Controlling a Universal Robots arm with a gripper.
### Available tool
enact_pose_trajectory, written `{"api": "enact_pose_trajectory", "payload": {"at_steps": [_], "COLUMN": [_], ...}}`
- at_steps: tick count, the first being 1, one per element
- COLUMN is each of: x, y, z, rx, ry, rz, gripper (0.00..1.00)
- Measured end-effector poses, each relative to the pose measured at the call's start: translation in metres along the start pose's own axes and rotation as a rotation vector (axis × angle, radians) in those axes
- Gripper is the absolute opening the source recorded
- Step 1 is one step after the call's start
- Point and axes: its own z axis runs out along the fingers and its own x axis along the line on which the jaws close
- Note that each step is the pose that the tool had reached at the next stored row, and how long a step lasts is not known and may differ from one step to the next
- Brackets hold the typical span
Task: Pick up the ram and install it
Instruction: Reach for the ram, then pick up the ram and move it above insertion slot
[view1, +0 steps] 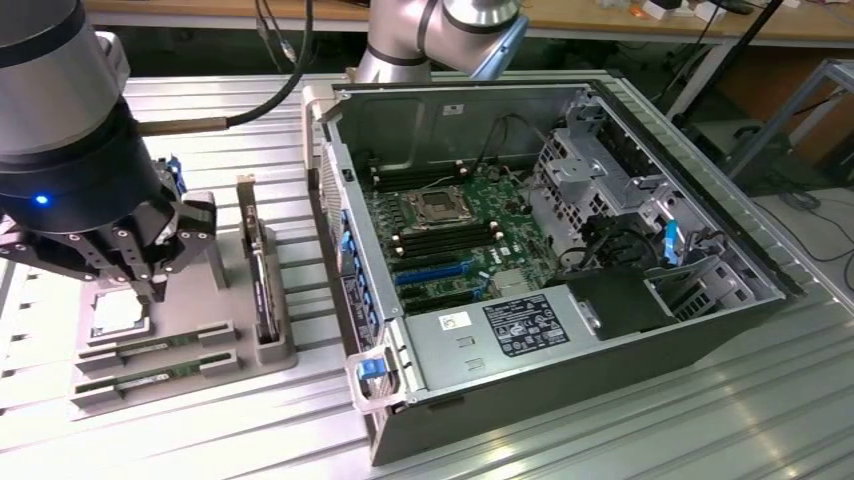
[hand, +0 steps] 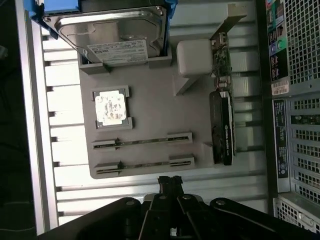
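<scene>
Across the centre and right of the exterior view: open computer case (view1: 747, 290), side panel off, motherboard (view1: 461, 235) exposed inside. No green stick seen standing in the dark slots around the processor socket (view1: 437, 207), so installation is judged not done.

At the left edge of the exterior view: robot arm (view1: 60, 110), hanging over the grey parts tray (view1: 227, 300) (hand: 155, 100), which lies on the slatted table (view1: 601, 440) just beside the case.

On the tray, from bulkiest down: silver hard drive (hand: 112, 35), upright expansion card (view1: 260, 280) (hand: 222, 120), and a square processor chip (view1: 118, 315) (hand: 111, 107).

Under the arm: gripper (view1: 144, 285) (hand: 170, 181), fingers pressed fully together, holding nothing and touching nothing, poised above the tray. In the wrist view, sits just off the tray edge nearest the two long slots.

At the lower left of the exterior view: ram (view1: 158, 345) (hand: 142, 142), standing on its long edge in its tray slot, with a second stick (view1: 154, 375) (hand: 142, 164) parallel just beside it. Both seated and untouched. Pick-up is judged not begun, with the whole of grasping and installing left.
</scene>
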Motion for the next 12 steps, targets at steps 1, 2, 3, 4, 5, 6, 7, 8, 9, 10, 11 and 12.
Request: {"api": "enact_pose_trajectory", "payload": {"at_steps": [1, 2, 3, 4, 5, 6, 7, 8, 9, 10, 11, 12], "x": [-0.0001, -0.0002, -0.0003, -0.0003, -0.0003, -0.0003, -0.0003, -0.0003, -0.0003, -0.0003, -0.0003, -0.0003], "y": [0.0, 0.0004, 0.0004, 0.0004, 0.0004, 0.0004, 0.0004, 0.0004, 0.0004, 0.0004, 0.0004, 0.0004], "z": [-0.0018, -0.0085, -0.0102, -0.0102, -0.0102, -0.0102, -0.0103, -0.0103, -0.0103, -0.0103, -0.0103, -0.0103], "rx": [0.0002, 0.0007, 0.0011, 0.0008, 0.0008, 0.0008, 0.0009, 0.0008, 0.0009, 0.0008, 0.0009, 0.0009], "ry": [0.0002, 0.0017, 0.0023, 0.0023, 0.0023, 0.0023, 0.0024, 0.0024, 0.0024, 0.0023, 0.0024, 0.0024], "rz": [0.005, 0.021, 0.025, 0.025, 0.025, 0.025, 0.025, 0.025, 0.025, 0.025, 0.025, 0.025], "gripper": [0.1, 0.1, 0.1, 0.1, 0.1, 0.1, 0.1, 0.1, 0.1, 0.1, 0.1, 0.1]}}
